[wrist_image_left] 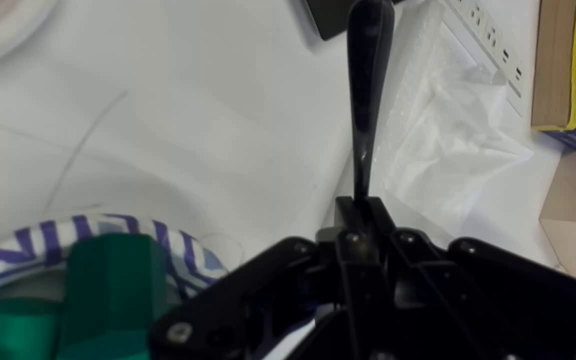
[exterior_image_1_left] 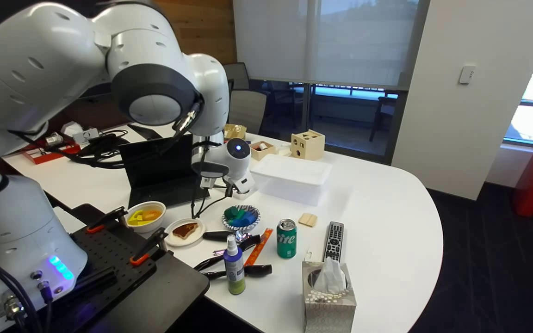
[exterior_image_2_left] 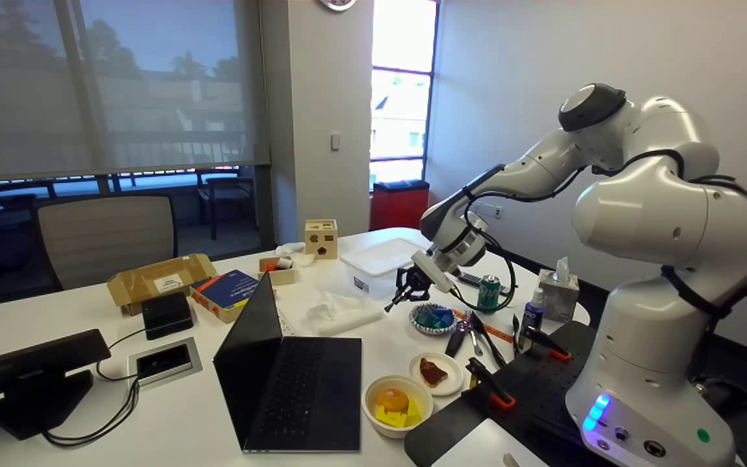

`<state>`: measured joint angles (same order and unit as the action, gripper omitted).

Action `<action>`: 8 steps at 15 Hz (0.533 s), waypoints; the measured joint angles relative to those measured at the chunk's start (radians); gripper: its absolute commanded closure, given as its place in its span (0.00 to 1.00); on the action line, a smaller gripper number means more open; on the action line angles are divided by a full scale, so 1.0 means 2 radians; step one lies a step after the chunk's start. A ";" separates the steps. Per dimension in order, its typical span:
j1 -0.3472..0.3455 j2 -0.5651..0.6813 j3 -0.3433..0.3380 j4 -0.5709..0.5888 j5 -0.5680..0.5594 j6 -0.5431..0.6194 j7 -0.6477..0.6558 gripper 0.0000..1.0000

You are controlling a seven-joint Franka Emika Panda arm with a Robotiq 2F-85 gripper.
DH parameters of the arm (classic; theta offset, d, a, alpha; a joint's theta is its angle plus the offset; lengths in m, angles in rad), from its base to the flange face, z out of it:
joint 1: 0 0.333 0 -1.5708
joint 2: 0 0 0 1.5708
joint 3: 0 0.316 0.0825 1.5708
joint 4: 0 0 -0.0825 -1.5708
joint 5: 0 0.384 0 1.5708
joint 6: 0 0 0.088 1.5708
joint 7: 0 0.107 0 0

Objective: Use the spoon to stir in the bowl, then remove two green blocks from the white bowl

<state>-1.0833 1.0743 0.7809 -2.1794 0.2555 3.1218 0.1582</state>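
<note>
1 black spoon [wrist_image_left: 368,75], pinched in the hand [wrist_image_left: 360,204] at its slim stretch and held to one side of the patterned bowl [wrist_image_left: 50,237], over the tabletop [exterior_image_1_left: 387,222]; contact with the surface cannot be told. Long axis runs straight on from the hand. The widening, rounded free end points away from the tabletop's rounded end, toward the corner of 1 laptop [exterior_image_2_left: 325,402]; scoop or handle, cannot tell.

1 patterned bowl stands inward from the robot-side edge. In it, 2 green blocks [wrist_image_left: 113,285] distinct in the wrist view, one faceted, one round-sided, plus blue pieces [exterior_image_1_left: 246,218], count unclear.

Nearer the robot-side edge, along from the bowl: 1 plate [exterior_image_2_left: 454,375] with 1 brown piece [exterior_image_2_left: 433,373], then 1 cream bowl [exterior_image_1_left: 148,228] with yellow pieces [exterior_image_2_left: 390,417] (uncounted, overlapping) and 1 orange round piece [exterior_image_2_left: 391,400].

Toward the rounded end: 1 green can [exterior_image_1_left: 287,240], 1 remote [exterior_image_1_left: 334,240]. Near the robot-side edge: 1 spray bottle [exterior_image_1_left: 234,270], 1 tissue box [exterior_image_1_left: 329,307]. Toward the far edge: 1 lidded bin [exterior_image_1_left: 289,180], 1 wooden shape box [exterior_image_1_left: 308,145].
</note>
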 measured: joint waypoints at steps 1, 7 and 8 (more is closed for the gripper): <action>-0.011 0.004 0.002 -0.006 0.000 -0.014 -0.007 0.98; -0.051 0.000 0.011 -0.045 0.005 -0.062 -0.011 0.98; -0.055 0.000 0.011 -0.050 0.008 -0.064 -0.011 0.98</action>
<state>-1.1930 1.0741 0.8030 -2.2784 0.2717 2.9931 0.1358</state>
